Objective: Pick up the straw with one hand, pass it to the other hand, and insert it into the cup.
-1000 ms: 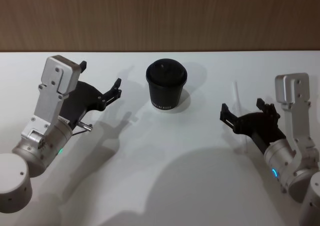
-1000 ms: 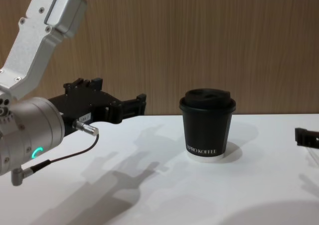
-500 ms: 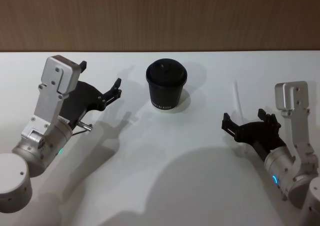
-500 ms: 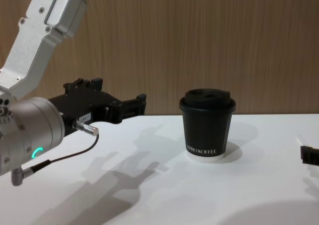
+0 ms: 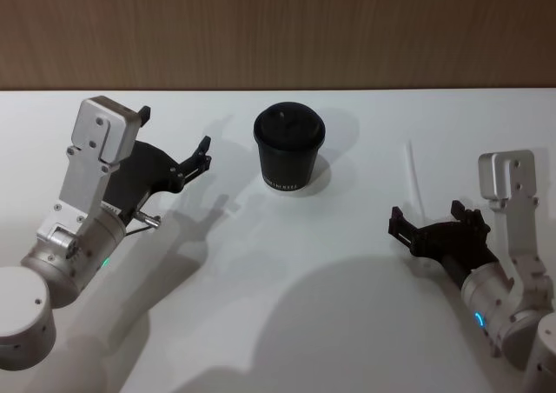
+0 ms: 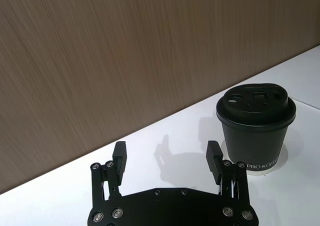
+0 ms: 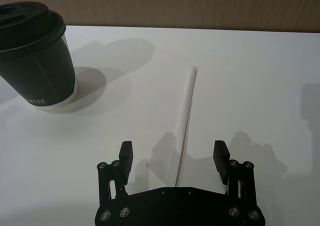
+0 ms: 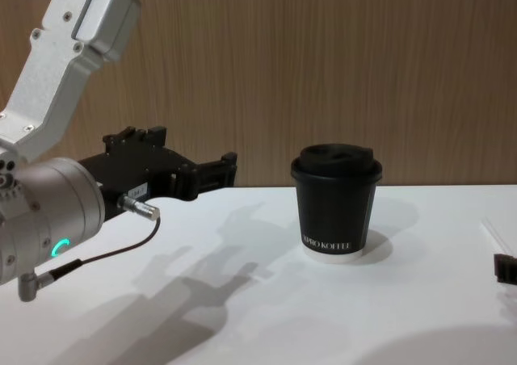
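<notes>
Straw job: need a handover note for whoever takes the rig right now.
Left tool: open, empty, held above the table to the left of the cup.
Right tool: open, low by the straw. In the right wrist view the straw's near end lies between its fingers, not gripped.
Straw: flat on the table, right of the cup and apart from it.
Cup: upright, lid on.
Done: right tool lined up on the straw.
Left: close on the straw, lift, pass it to the left tool, insert it through the lid.
</notes>
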